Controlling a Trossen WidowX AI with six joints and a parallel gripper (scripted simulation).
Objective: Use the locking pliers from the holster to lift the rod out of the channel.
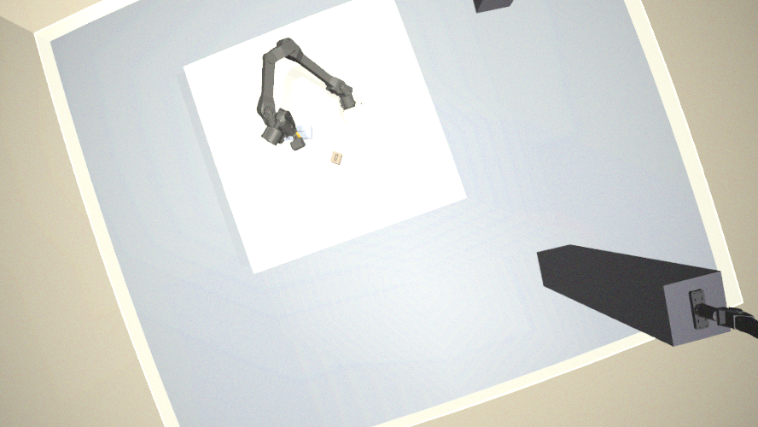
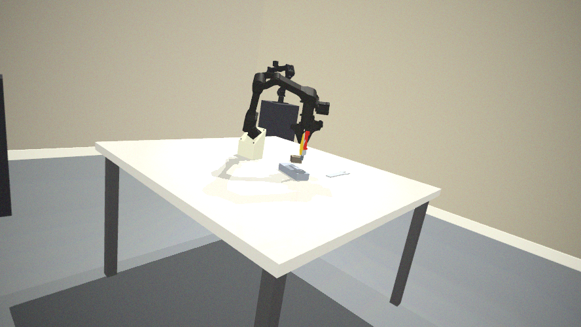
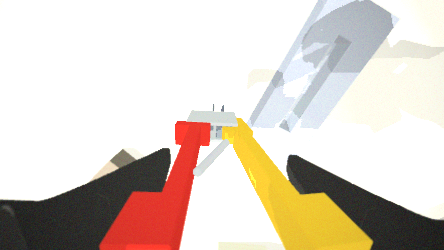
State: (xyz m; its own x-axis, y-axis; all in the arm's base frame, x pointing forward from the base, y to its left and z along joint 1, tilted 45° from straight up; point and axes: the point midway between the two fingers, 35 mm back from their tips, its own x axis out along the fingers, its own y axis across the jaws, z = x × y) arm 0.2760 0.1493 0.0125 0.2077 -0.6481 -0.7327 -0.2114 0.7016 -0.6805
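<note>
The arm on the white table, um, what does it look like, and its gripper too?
The arm is dark grey to black, with slim straight links, chunky rounded joints and a small boxy block standing out near the wrist. The gripper has black fingers that taper to blunt, rounded tips. No markings or cables can be made out on either.

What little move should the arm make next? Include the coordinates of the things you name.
Probably carry the pliers [image 2: 307, 140] [image 3: 212, 118] sideways over the grooved block [image 1: 305, 131] [image 2: 293, 171] [image 3: 345, 65], before lowering: in the wrist view their jaws point beside it, and the slot runs at a slant to them.
</note>
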